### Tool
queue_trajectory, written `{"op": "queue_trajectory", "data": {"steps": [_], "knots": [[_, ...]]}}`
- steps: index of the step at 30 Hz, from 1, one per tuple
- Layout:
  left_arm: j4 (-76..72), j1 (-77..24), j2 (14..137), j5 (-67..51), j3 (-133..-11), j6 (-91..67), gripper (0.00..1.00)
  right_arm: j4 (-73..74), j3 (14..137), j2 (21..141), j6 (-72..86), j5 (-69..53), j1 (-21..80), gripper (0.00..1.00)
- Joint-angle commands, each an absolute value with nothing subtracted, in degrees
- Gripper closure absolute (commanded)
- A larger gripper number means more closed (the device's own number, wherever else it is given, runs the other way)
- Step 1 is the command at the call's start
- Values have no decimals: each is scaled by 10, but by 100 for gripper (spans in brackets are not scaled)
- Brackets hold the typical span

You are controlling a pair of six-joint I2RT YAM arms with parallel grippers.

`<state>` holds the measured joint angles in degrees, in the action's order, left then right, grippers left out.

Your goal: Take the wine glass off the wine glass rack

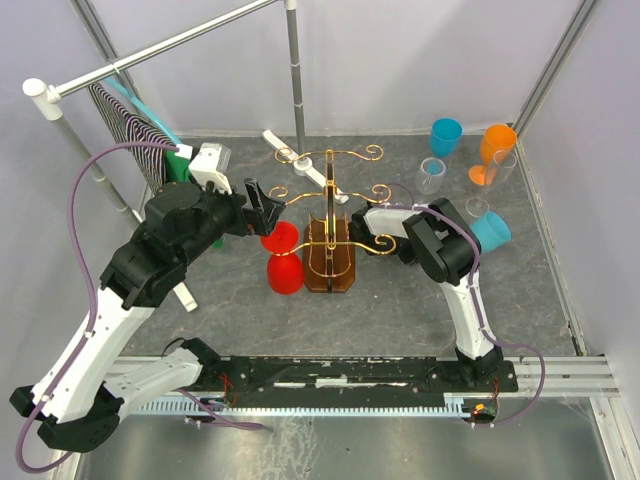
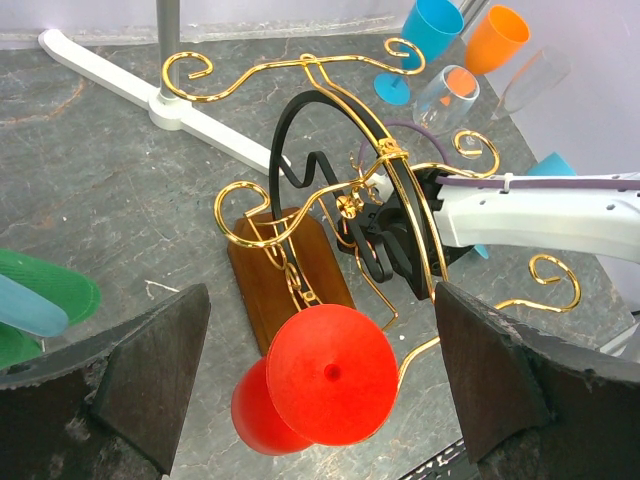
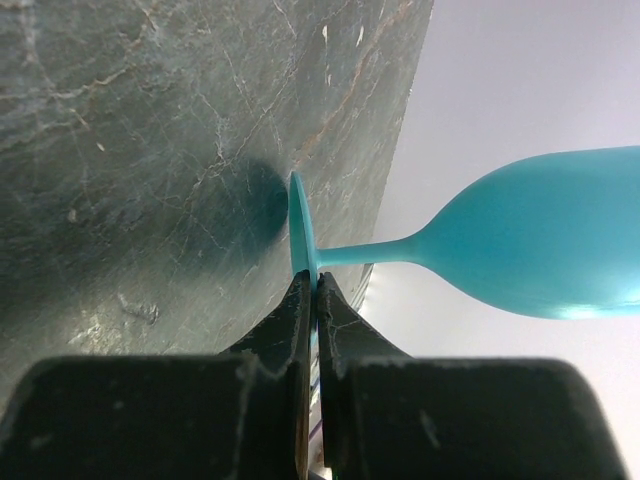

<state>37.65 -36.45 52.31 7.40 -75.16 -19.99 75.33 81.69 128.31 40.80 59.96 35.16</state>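
The wine glass rack (image 1: pixel 345 272), gold scrolled wire on a brown wooden base (image 2: pixel 262 275), stands mid-table. A red wine glass (image 1: pixel 283 257) hangs foot-up and tilted on its left side, its round foot (image 2: pixel 330 375) facing the left wrist camera. My left gripper (image 1: pixel 262 208) is wide open, and its fingers (image 2: pixel 150 370) flank the red foot without touching it. My right gripper (image 3: pixel 315 285) is shut on the edge of the foot of a blue wine glass (image 3: pixel 540 235), which is tilted over the table right of the rack (image 1: pixel 490 230).
A grey pole frame (image 1: pixel 294 80) with a white foot (image 1: pixel 305 165) stands behind the rack. A striped cloth (image 1: pixel 125 125) hangs at the back left. Blue (image 1: pixel 445 135), orange (image 1: pixel 495 150) and clear glasses (image 1: pixel 430 175) stand at the back right. My right arm's elbow (image 2: pixel 385 240) is close to the rack.
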Motion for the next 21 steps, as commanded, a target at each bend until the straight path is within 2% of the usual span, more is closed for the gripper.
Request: {"op": "queue_trajectory", "data": {"steps": [1, 15, 21], "knots": [[366, -363, 514, 79, -768, -177, 1, 751, 837, 1289, 409, 585, 355, 94], [358, -363, 516, 74, -761, -179, 1, 761, 849, 1294, 419, 566, 361, 89], [360, -363, 514, 76, -760, -178, 1, 753, 853, 1289, 415, 547, 365, 84]]}}
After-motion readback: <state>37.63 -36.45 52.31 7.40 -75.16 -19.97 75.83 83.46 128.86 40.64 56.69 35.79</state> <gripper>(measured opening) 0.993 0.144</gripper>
